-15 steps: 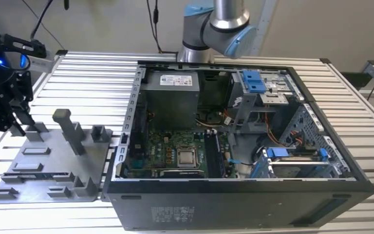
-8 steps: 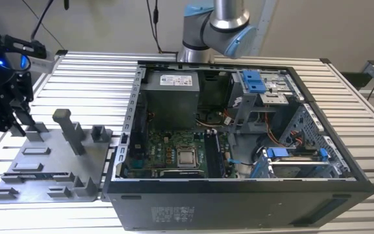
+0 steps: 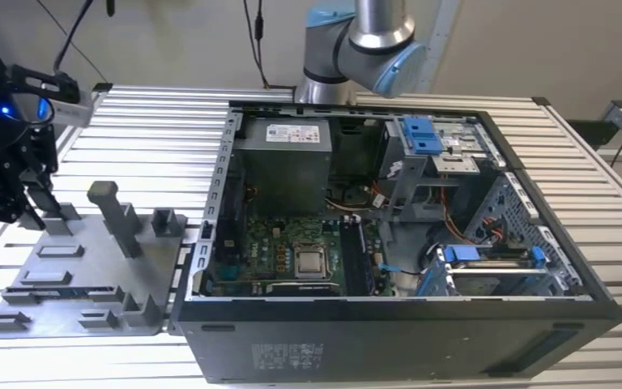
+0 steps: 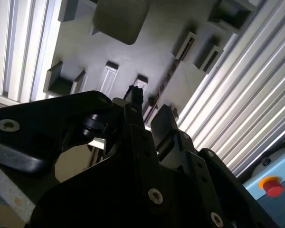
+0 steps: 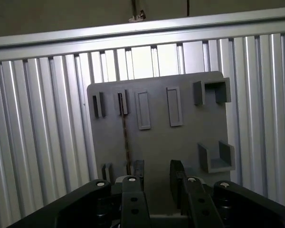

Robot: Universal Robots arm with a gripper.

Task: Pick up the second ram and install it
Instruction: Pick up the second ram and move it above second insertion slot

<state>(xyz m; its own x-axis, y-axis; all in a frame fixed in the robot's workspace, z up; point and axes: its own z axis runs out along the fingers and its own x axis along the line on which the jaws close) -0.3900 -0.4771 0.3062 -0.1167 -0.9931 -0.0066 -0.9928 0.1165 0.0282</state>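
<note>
Left edge of the exterior view: the gripper point(image 3: 30, 207) is hovering low over the grey fixture plate point(image 3: 95, 271), well apart from the open computer case point(image 3: 398, 340) that is occupying the centre and right of that frame.
Gripper state: the fingers point(image 5: 138, 175) are standing a narrow way apart and are holding nothing. Grey plate is showing through the gap in the first wrist view.
Task's thing: the second ram point(image 5: 125, 142) is resting on the plate as a thin dark stick. It appears to be standing on edge between two small slotted holders, and it is not yet lifted.
Bearing from gripper: the second ram is lying just to one side of the finger gap, lining up with one finger rather than sitting between the pair.
Long axis: it is running straight away from the gripper across the plate, so the fingers' closing line is crossing its thin faces.
Arm: one arm is serving, so no nearer hand is in question.
Obstructions: a tall grey post point(image 3: 114, 212) is standing on the same plate near the gripper. U-shaped blocks point(image 5: 213, 156) are sitting beyond the gap on the side away from the second ram.
Edges and room: the slatted table point(image 3: 159, 121) is extending past the plate on the sides seen. The second ram's holders are sitting near one plate edge.
</note>
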